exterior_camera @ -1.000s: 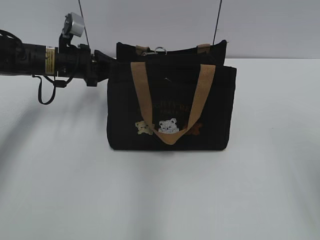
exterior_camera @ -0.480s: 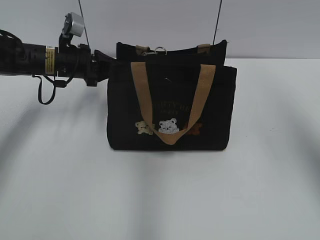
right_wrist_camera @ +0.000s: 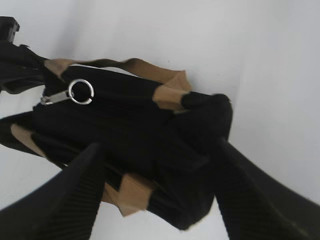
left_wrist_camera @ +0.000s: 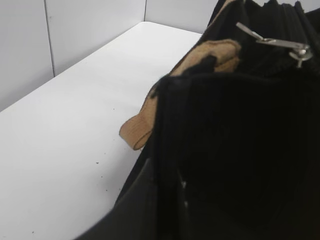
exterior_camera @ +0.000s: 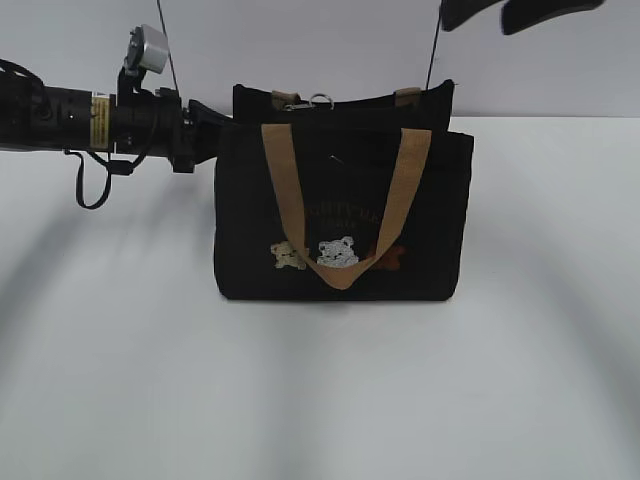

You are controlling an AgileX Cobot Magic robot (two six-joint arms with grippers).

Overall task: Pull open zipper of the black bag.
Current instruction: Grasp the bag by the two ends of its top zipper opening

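The left gripper point(exterior_camera: 205, 125), jaws pressed together, braces the boxy black fabric bag point(exterior_camera: 340, 215); the right gripper point(right_wrist_camera: 157, 195) hovers spread above its silver ring zipper pull point(right_wrist_camera: 80, 92).

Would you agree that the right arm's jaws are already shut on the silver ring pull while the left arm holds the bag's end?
Not quite: the right gripper hangs open above the black bag, clear of the ring pull, as the right wrist view shows. The left gripper does hold the bag's end.

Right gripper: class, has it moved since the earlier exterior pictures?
Yes. It was out of frame before; now the right gripper shows at the top edge, above the bag's right end, jaws apart. The bag has not shifted.
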